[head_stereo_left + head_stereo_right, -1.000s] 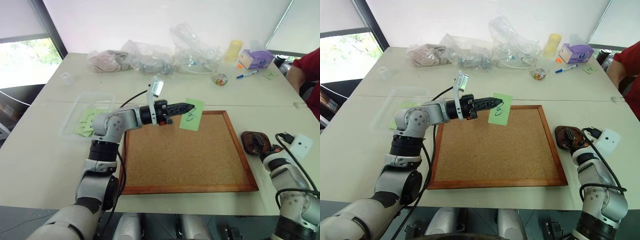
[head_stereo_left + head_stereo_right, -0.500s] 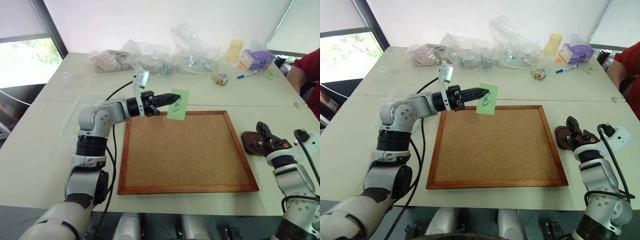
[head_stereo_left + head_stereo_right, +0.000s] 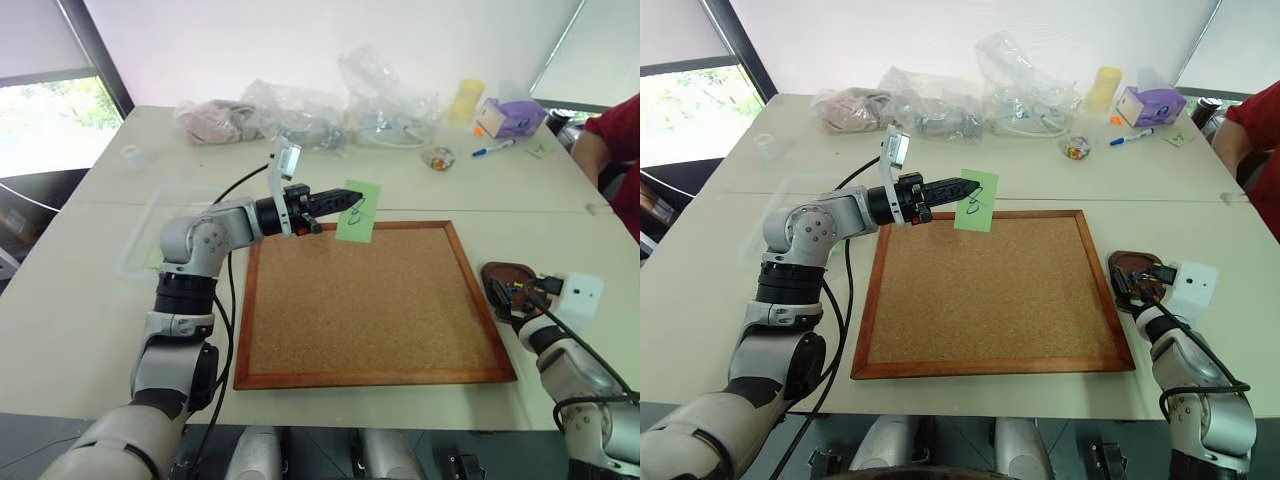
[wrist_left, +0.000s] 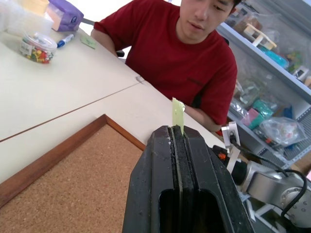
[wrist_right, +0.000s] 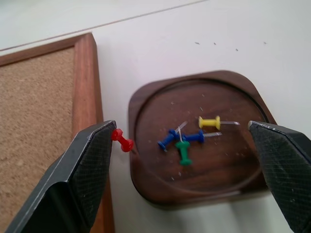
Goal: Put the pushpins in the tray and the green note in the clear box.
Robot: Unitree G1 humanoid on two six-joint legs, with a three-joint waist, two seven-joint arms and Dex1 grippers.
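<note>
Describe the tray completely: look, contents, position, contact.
The tray is a dark brown, wood-looking rounded square with a raised rim, lying flat on the white table beside the cork board's right frame. In it lie pushpins: two blue, one green, one yellow. A red pin is against its outer rim. The right gripper's open jaws straddle it.

Five pushpins [image 5: 187,138]: two blue, one yellow and one green in the one brown tray [image 5: 160,187], one red at its rim. Several green notes [image 3: 356,211]. One cork board [image 3: 370,310].
</note>
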